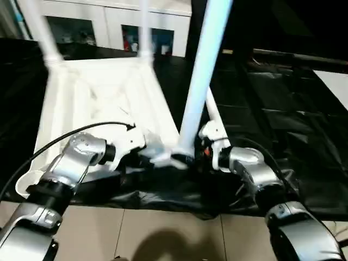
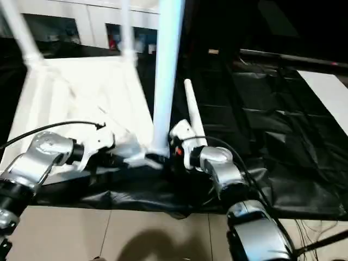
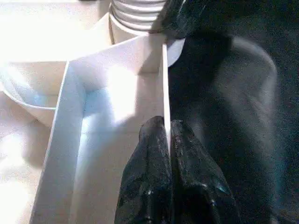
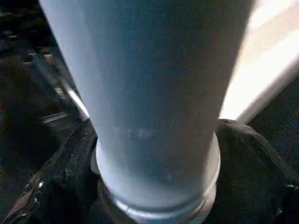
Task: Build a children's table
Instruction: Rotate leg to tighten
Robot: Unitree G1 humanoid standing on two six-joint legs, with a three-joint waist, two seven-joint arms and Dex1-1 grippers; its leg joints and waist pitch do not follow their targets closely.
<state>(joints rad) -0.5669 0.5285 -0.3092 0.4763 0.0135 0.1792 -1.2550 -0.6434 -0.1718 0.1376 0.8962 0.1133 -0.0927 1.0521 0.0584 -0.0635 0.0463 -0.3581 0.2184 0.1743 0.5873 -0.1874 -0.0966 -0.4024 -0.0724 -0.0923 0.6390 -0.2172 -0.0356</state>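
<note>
White leg (image 1: 202, 70) being seated in tabletop (image 1: 98, 92) corner socket; left gripper (image 3: 167, 140) clamped on a rib, right gripper (image 4: 154, 186) spread around leg base; judged next: press home

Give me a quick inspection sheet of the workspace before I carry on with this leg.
Surface: black sheet over a table.
Job's things: tabletop upside down; three legs upright in corner sockets, nearest leg at the near right corner; fourth leg lying beside it.
Clutter: nothing seen.
Grippers: left gripper shut on the tabletop's rim; right gripper around the nearest leg's base.
Cables: black cable over the left forearm.
Surroundings: white cabinet behind.
</note>
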